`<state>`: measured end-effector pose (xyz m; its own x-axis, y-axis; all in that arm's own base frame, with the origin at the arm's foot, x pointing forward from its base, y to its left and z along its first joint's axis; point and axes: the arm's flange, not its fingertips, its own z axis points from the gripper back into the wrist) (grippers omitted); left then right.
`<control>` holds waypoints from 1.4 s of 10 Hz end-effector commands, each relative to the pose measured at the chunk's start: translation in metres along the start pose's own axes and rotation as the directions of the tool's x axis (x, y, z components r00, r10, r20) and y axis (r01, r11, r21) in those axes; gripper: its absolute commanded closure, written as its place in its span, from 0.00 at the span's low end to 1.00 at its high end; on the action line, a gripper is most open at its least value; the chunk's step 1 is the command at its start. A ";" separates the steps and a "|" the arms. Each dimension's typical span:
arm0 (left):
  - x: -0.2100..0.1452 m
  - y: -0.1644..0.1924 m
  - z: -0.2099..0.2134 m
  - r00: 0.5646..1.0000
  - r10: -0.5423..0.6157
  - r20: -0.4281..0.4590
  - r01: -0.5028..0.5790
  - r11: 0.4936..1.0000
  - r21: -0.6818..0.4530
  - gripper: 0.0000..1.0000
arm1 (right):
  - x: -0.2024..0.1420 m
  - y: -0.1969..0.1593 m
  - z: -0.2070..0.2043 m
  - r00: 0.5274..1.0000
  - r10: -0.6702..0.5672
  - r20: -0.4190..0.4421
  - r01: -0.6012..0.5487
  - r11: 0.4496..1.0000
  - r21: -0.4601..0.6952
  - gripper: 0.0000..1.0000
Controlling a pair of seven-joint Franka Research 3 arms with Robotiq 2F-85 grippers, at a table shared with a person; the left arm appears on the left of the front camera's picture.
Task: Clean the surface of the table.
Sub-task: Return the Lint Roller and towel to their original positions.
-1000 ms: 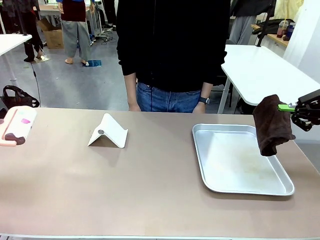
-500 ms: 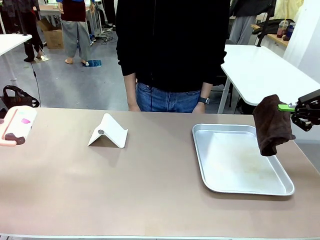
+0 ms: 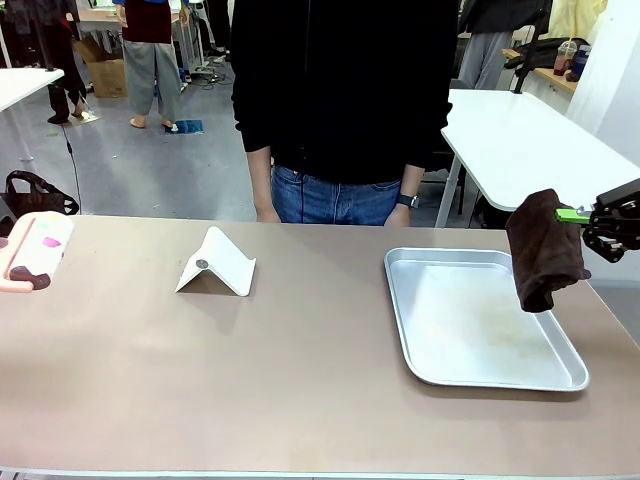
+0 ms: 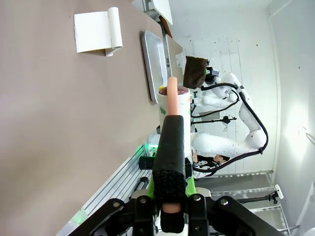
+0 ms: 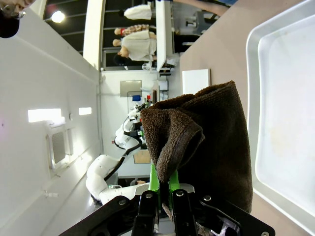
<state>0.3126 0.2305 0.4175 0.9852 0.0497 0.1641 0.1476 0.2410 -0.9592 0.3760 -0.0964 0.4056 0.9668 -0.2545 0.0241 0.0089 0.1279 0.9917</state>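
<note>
The table (image 3: pixel 300 380) has a taupe top and spans the front view. At its right end my right gripper (image 3: pixel 585 215) is shut on a dark brown cloth (image 3: pixel 542 250), which hangs above the right rim of the silver tray (image 3: pixel 400 310). In the right wrist view the cloth (image 5: pixel 211 142) is bunched between the green-padded fingers (image 5: pixel 153 179), with the tray (image 5: pixel 251 98) beyond. My left gripper (image 4: pixel 170 147) is shut on a pink-handled tool with a white body (image 4: pixel 173 98), held over the table (image 4: pixel 49 123). The same tool (image 3: pixel 30 250) shows at the front view's left edge.
A white folded stand (image 3: pixel 218 262) sits left of centre on the table. A person in a black top (image 3: pixel 340 100) stands at the far edge with hands down. A glossy white table (image 3: pixel 520 140) stands behind on the right.
</note>
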 end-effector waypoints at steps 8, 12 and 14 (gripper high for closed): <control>0.060 -0.043 -0.069 0.992 0.119 -0.041 -0.115 0.989 0.098 0.77 | 0.021 0.041 -0.098 0.988 0.092 -0.120 -0.090 0.996 0.023 0.92; 0.101 -0.107 -0.181 0.986 0.117 -0.121 -0.071 0.942 0.328 0.77 | 0.021 0.029 -0.231 0.984 0.034 -0.176 -0.051 0.994 -0.093 0.92; 0.115 -0.129 -0.228 0.987 0.050 -0.155 0.027 0.890 0.455 0.77 | 0.013 0.001 -0.277 0.979 -0.004 -0.202 -0.031 0.986 -0.167 0.92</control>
<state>0.4245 -0.0094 0.5056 0.9945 -0.0809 0.0667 0.1018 0.5949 -0.7973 0.4461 0.1551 0.3741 0.9993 -0.0331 0.0184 -0.0085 0.2769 0.9609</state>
